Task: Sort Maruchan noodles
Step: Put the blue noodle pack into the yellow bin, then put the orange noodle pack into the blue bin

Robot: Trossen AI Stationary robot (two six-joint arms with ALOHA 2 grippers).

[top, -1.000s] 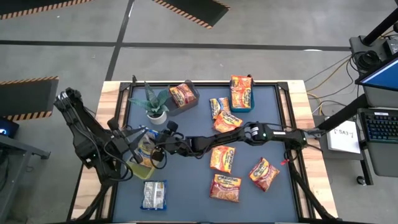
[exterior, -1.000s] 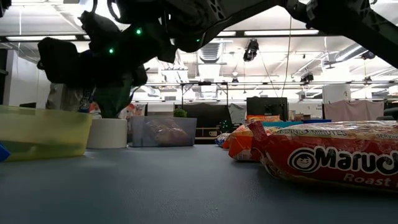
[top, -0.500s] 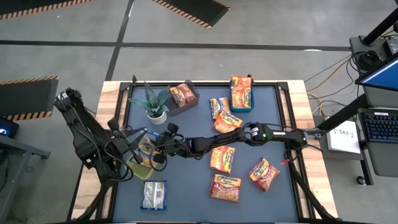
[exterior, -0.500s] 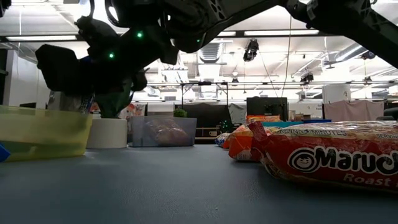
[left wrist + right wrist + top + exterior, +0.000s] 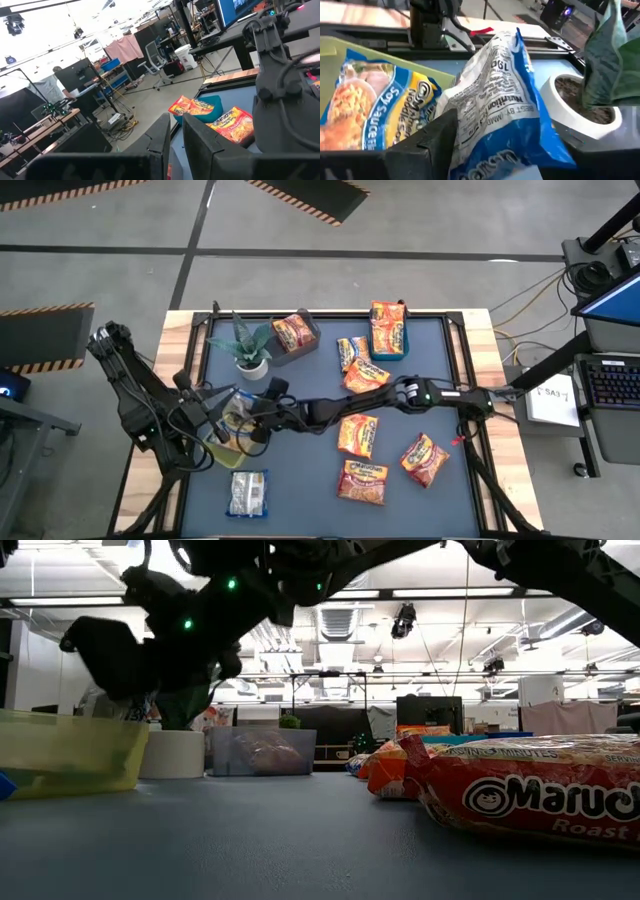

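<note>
The right gripper [image 5: 252, 423] reaches across the table to the yellow-green bin [image 5: 222, 450] at the left side, and hangs over its rim. In the right wrist view a blue-and-white noodle packet [image 5: 505, 110] stands crumpled between its dark fingers [image 5: 427, 145]; the fingers sit on either side of it, but whether they press it or have let go cannot be told. A second packet, yellow and blue [image 5: 365, 107], lies flat in the bin just beside it. The potted plant [image 5: 245, 345] stands close behind the bin, its white pot [image 5: 580, 110] right next to the held packet, and its leaves crowd that side.

The left gripper [image 5: 205, 412] waits at the same bin, near the right one, with its fingers [image 5: 165, 135] pressed nearly together and nothing between them.

The other noodle packets are spread over the blue table [image 5: 300, 490]. One whitish packet [image 5: 247, 492] lies alone near the front left. Three orange ones [image 5: 362, 480] lie at the front right, one more [image 5: 366, 373] under the right arm's reach, and two sit in the teal bin [image 5: 389, 330] at the back. Another fills the grey bin [image 5: 293, 335] beside the plant. In the low view an orange packet [image 5: 540, 795] lies close to the camera and blocks the right side.
</note>
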